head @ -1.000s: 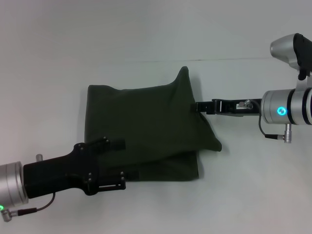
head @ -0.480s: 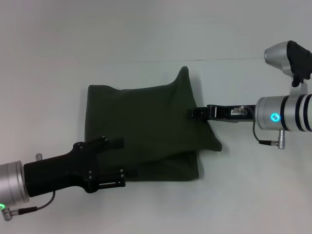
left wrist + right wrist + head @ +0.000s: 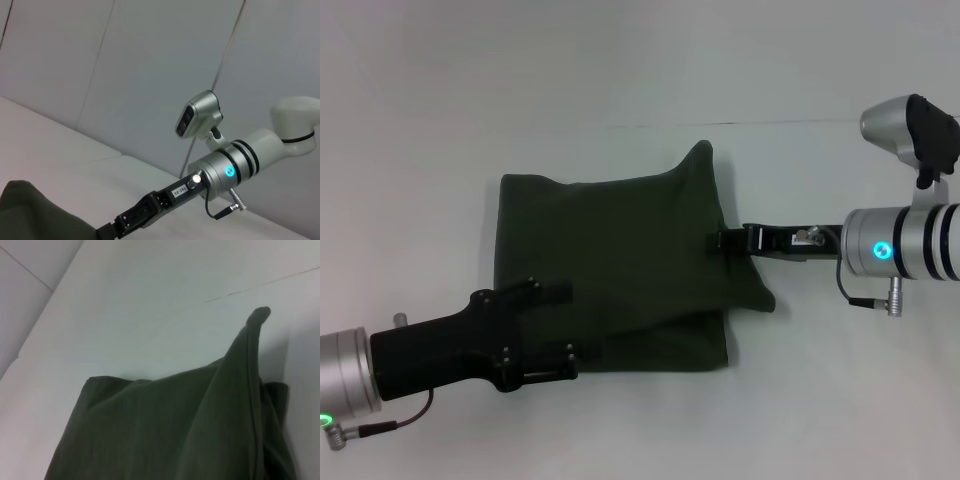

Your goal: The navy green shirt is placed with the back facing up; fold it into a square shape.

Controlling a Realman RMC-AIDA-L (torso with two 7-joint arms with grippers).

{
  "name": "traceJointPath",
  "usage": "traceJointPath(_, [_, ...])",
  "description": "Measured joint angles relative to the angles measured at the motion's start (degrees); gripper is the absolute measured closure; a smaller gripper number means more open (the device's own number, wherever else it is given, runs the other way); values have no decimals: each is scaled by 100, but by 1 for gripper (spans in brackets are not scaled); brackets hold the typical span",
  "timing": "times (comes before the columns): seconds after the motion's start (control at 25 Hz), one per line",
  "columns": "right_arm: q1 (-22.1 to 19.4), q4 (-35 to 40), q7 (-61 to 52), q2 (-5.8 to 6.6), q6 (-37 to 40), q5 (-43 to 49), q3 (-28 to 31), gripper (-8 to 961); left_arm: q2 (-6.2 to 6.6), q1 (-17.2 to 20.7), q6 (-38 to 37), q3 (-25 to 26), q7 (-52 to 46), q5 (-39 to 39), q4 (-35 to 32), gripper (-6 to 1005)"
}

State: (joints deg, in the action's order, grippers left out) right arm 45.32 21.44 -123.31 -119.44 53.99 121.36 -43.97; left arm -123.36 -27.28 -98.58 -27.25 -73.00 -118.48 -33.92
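Navy green shirt (image 3: 620, 270) lies part-folded on the bench (image 3: 620, 60); right pincer (image 3: 718, 240) at its right edge, left pincer (image 3: 582, 322) over the near edge, the left open and empty, grip of the right not discernible; next, flatten the raised corner.

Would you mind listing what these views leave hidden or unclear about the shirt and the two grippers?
- The navy green shirt: its underside and inner layers are hidden by its own folds in all views.
- The left gripper: head view shows it open well above the shirt's near edge; it pinches no cloth, and its wrist view misses it.
- The right gripper: its tips blend into the shirt's right edge.
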Motion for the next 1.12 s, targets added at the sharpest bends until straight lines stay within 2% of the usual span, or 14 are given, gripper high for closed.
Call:
traceJointPath(0.24, [-79, 30, 0, 7, 127, -38, 9, 532, -11, -19, 0, 0, -13, 0, 3, 85])
traceJointPath(0.36, [-170, 75, 43, 54, 355, -167, 18, 530, -18, -22, -1, 0, -28, 0, 14, 85])
traceJointPath(0.56, [-417, 255, 88, 153, 825, -455, 21, 658, -26, -24, 7, 2, -63, 3, 17, 86])
traceJointPath(0.68, [-547, 287, 88, 222, 984, -528, 21, 778, -25, -22, 50, 7, -90, 24, 17, 86])
traceJointPath(0.92, [-643, 287, 88, 278, 992, -481, -27, 785, -31, -24, 70, 9, -92, 36, 89, 86])
traceJointPath(1.12, [-659, 239, 105, 279, 912, -471, -51, 660, -31, -32, 77, 9, -92, 37, 127, 86])
